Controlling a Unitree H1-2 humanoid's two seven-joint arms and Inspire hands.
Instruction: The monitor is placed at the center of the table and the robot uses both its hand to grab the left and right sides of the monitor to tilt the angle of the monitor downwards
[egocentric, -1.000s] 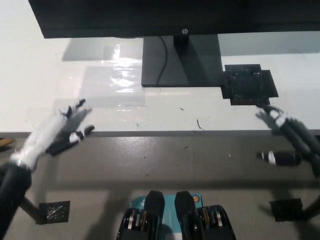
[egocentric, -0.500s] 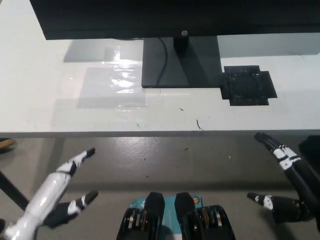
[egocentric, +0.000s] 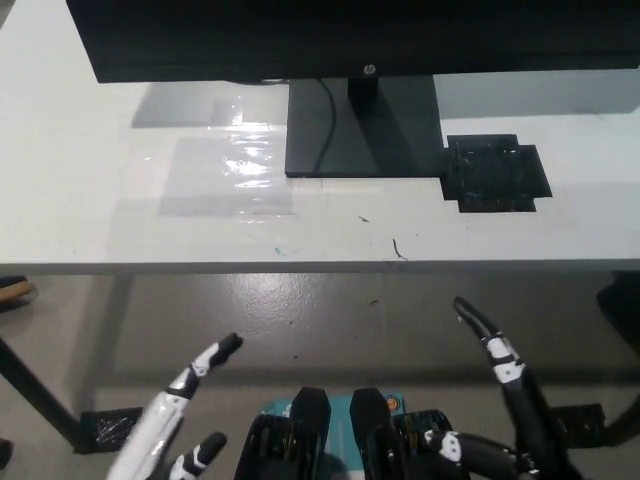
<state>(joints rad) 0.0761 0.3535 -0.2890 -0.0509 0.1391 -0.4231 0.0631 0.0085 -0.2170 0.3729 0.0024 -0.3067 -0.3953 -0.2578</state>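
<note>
Broadly, the white table (egocentric: 120, 215) fills the upper half of the head view, its front edge running straight across the middle of the picture, with grey floor (egocentric: 330, 320) showing below it. Standing at the far middle of the table is the black monitor (egocentric: 350, 35), whose lower bezel spans nearly the whole top of the picture and carries a small logo near its centre. Beneath it sits the flat dark monitor base (egocentric: 365, 130), rectangular, with a thin black cable (egocentric: 325, 125) curving down across it from the stand's neck. Just to the right of the base, touching its corner, lies a black square patch (egocentric: 495, 172) on the table surface, and to the left of the base a glossy strip of clear tape (egocentric: 235, 160) catches the light. Neither hand touches the monitor: both are low in the picture, in front of the table edge and over the floor. At the lower left is the white left hand (egocentric: 165, 435), released, its fingers spread and holding nothing. Its counterpart, the black right hand (egocentric: 500, 420), hangs at the lower right, likewise released, fingers apart and empty.
</note>
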